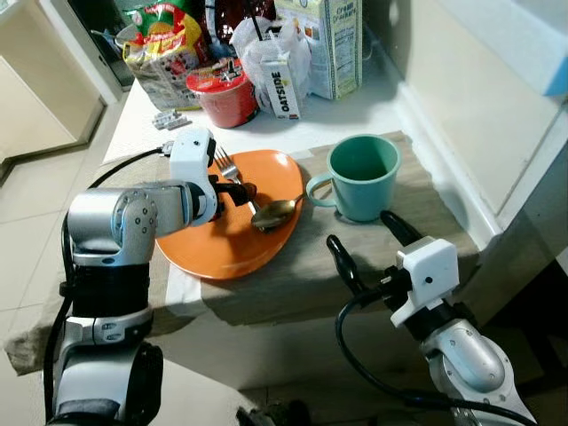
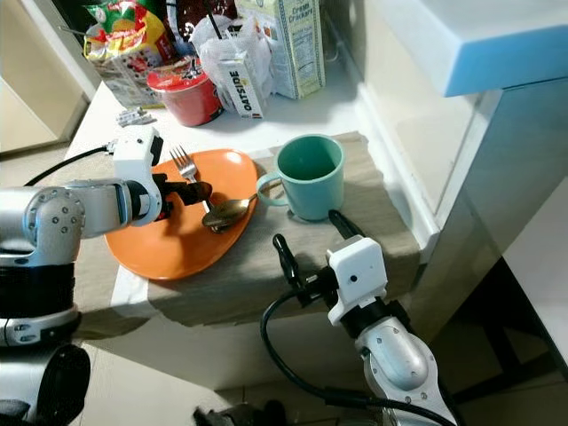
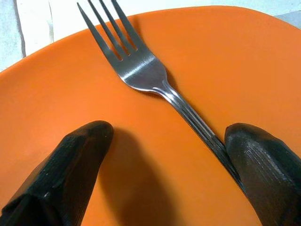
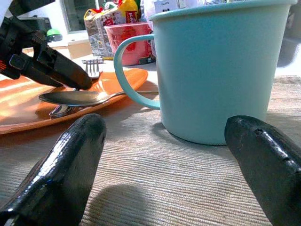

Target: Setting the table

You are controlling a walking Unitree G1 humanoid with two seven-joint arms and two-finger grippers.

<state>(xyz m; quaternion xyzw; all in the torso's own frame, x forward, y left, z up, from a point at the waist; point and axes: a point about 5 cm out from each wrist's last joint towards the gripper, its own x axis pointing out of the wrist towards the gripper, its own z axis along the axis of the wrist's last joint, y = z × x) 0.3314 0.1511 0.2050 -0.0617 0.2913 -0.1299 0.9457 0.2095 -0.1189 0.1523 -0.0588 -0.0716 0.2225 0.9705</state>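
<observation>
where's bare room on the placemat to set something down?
Free: the placemat strip in front of the orange plate, between plate and right gripper; a smaller patch right of the teal mug, toward the wall. Crowded: the plate, holding fork, spoon and left gripper, and the groceries behind.

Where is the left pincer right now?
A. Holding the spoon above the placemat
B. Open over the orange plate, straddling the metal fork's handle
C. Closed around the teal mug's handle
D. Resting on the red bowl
B: the left pincer is open over the orange plate, one finger against the silver metal fork.
</observation>
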